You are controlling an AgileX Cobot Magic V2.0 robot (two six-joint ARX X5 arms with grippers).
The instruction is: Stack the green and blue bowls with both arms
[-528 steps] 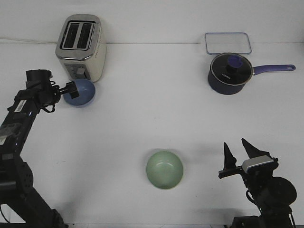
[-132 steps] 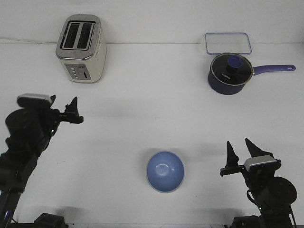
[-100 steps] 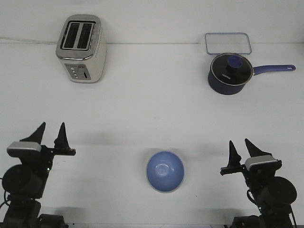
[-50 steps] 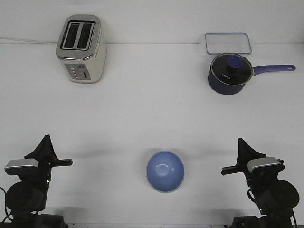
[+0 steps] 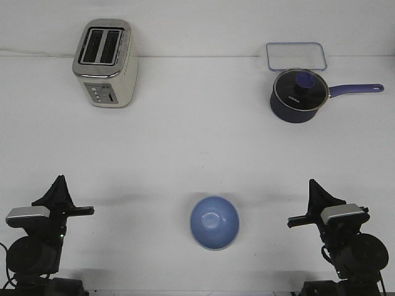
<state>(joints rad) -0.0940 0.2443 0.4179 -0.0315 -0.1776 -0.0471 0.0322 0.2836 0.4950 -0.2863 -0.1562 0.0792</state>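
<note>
My left gripper (image 5: 58,190) sits at the near left of the white table (image 5: 197,135), fingers pointing up and away, holding nothing and touching nothing. From the front view the two fingers overlap into one dark wedge, so I cannot tell how far apart they stand. My right gripper (image 5: 319,196) is at the near right in a matching pose, also empty and clear of every object; its fingers likewise merge into a single shape, and its opening cannot be read.

The blue bowl (image 5: 214,222) rests upright on the table near the front edge, between my two grippers and well apart from both. Its blue interior faces up. A thin pale rim line shows at its near edge, but whether the green bowl lies beneath it cannot be made out.

At the far left stands a cream toaster (image 5: 105,61). At the far right sits a navy saucepan (image 5: 297,94) with a glass lid, handle pointing right, just in front of a clear rectangular container lid (image 5: 296,55).

My lower arm bases are cut off by the frame's near edge.
</note>
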